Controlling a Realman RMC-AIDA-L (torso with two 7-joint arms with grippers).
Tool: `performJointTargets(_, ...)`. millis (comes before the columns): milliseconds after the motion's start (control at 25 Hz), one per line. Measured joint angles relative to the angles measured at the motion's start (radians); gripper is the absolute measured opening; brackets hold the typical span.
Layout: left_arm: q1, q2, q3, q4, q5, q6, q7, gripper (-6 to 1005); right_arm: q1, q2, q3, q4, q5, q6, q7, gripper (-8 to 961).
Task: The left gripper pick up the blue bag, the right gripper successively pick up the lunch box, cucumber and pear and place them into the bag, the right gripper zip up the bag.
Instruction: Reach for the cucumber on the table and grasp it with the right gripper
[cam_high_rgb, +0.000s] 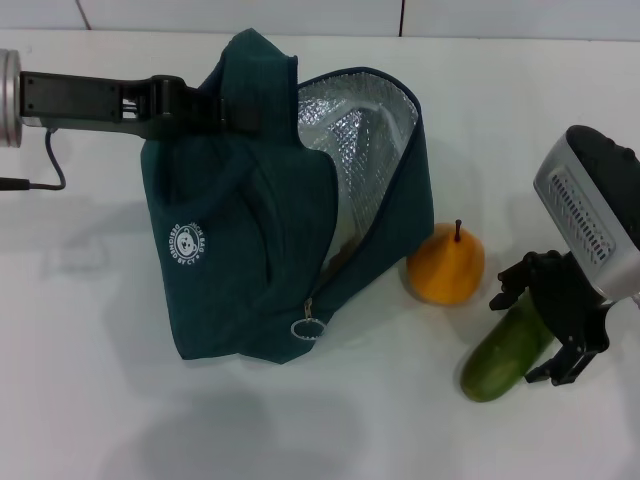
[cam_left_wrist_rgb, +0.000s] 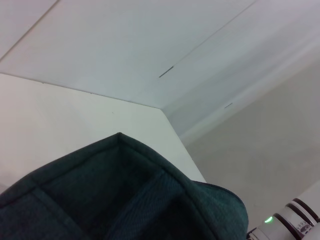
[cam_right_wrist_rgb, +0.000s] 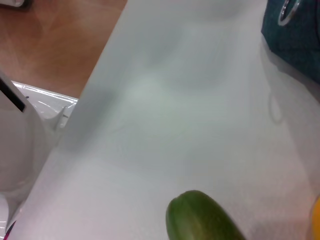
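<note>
Your left gripper (cam_high_rgb: 205, 108) clamps the blue bag (cam_high_rgb: 250, 250), keeping its mouth open; right gripper (cam_high_rgb: 550, 325) straddles the cucumber (cam_high_rgb: 505, 352), jaws wide.

head: high, facing down at table (cam_high_rgb: 90, 400) | wrists: close, only right low | shared: blue bag (cam_high_rgb: 250, 250), cucumber (cam_high_rgb: 505, 350)

Open mouth of the blue bag (cam_high_rgb: 300, 230) faces the robot's right, its foil lining exposed; the left gripper (cam_high_rgb: 215, 105) clamps the upper edge and bars approach from the left. The pear (cam_high_rgb: 446, 264) stands just beside the mouth's lower rim, leaving entry clear. The cucumber (cam_high_rgb: 508, 349) lies near the pear, between the spread fingers of the right gripper (cam_high_rgb: 562, 322). Bare white table (cam_high_rgb: 120, 410) lies in front of the bag.
</note>
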Motion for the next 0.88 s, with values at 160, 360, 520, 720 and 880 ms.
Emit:
performJointTargets(160, 0.0, 0.0, 0.0, 0.0, 0.0, 0.0, 0.0, 39, -0.003, -0.001, -0.004, 0.0, -0.004, 0.014, 0.0, 861)
performJointTargets(360, 0.002, 0.0, 0.0, 0.0, 0.0, 0.0, 0.001, 39, -0.007, 0.0, -0.006, -0.011, -0.009, 0.014, 0.003, 831)
performJointTargets(520, 0.004, 0.0, 0.0, -0.002, 0.0, 0.0, 0.006, 39, -0.006, 0.0, -0.007, -0.024, -0.007, 0.006, 0.011, 794)
performJointTargets(720, 0.005, 0.001, 0.0, -0.003, 0.0, 0.001, 0.009, 39, -0.006, -0.001, -0.007, -0.028, -0.008, 0.003, 0.013, 574)
performJointTargets(880, 0.005, 0.001, 0.0, -0.003, 0.0, 0.001, 0.009, 39, -0.006, -0.001, -0.007, -0.028, -0.009, 0.002, 0.014, 564)
